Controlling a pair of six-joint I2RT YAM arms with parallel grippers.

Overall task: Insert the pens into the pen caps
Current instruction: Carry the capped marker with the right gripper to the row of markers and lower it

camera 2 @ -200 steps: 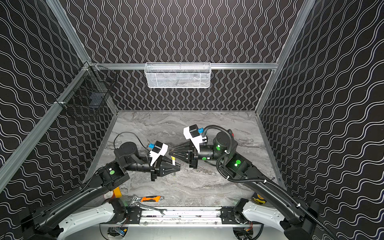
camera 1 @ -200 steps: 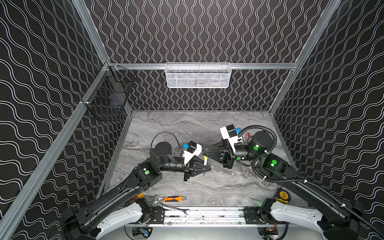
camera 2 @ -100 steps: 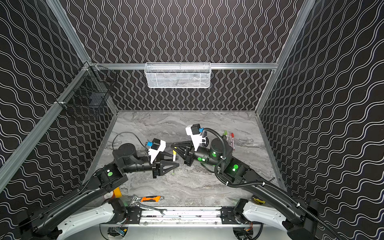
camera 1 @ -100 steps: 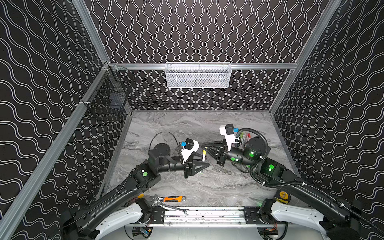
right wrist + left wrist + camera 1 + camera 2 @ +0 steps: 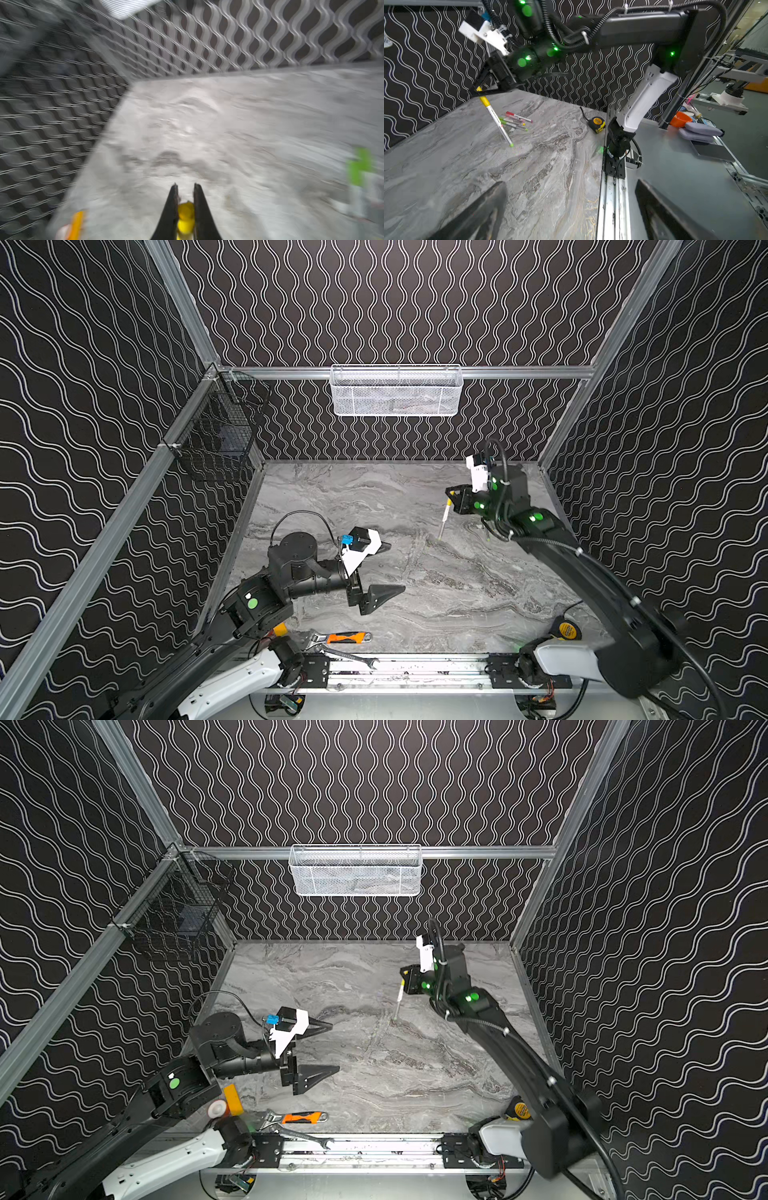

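Pen, light, stiff and slick-barrelled, hangs tilted over the far right of the bench. The right tool pinches its yellow cap, the soundest hold. Other pens lie to its right, under the right arm. Left tool stands spread, empty, near left. A second ago both tools met mid-bench; they have since parted.

There are four slim white-barrelled marker pens, one yellow-black tape measure, one orange-handled adjustable wrench and one steel spanner.
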